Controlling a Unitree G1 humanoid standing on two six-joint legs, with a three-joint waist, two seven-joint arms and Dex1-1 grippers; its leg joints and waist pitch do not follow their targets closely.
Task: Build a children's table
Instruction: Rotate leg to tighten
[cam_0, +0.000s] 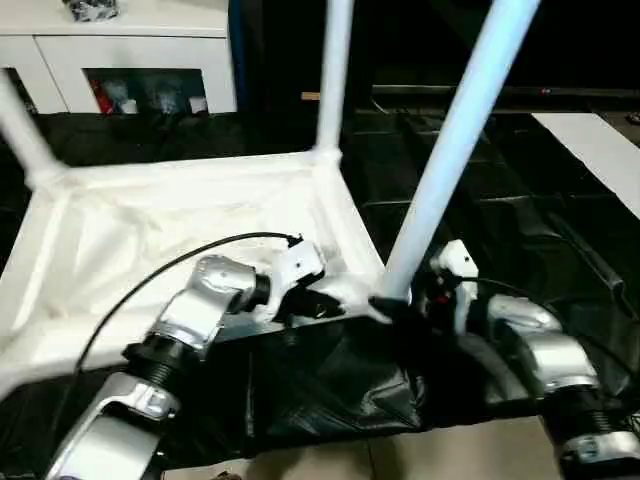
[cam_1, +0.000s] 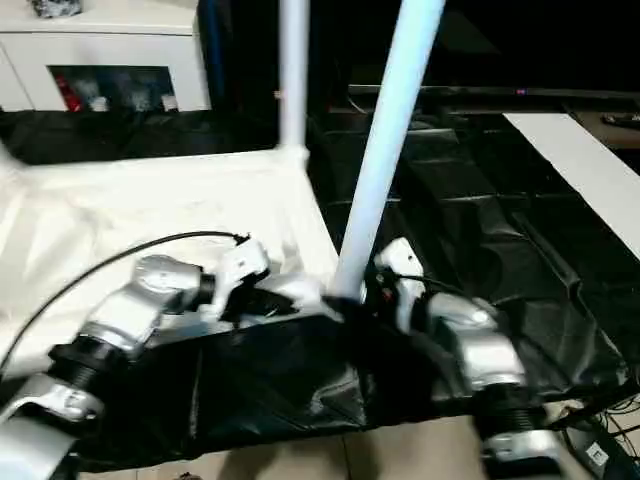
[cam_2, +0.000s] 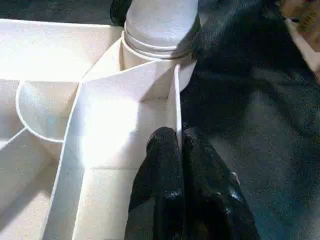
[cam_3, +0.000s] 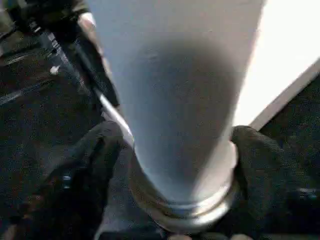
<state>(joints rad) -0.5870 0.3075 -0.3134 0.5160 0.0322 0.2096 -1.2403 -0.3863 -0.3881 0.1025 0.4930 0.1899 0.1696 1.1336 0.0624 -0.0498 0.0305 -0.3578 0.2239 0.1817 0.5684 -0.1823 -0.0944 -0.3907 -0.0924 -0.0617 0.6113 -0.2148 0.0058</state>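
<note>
The white tabletop (cam_0: 150, 230) lies upside down on a black cloth, ribbed side up. Three white legs stand in its corner sockets: one at the far left (cam_0: 20, 130), one at the far right (cam_0: 333, 70), and a tilted one at the near right corner (cam_0: 450, 150). My left gripper (cam_0: 325, 305) is shut on the tabletop's thin edge wall (cam_2: 177, 100) just beside that corner. My right gripper (cam_0: 400, 300) holds the base of the near right leg (cam_3: 180, 100), one black finger (cam_3: 95, 165) on each side above the socket collar.
A white cabinet with glass doors (cam_0: 130, 60) stands at the back left. The black cloth (cam_0: 480, 230) covers the raised work surface around the white tabletop. A white board (cam_0: 600, 150) lies at the far right. Bare pale floor (cam_0: 450, 455) shows nearest me.
</note>
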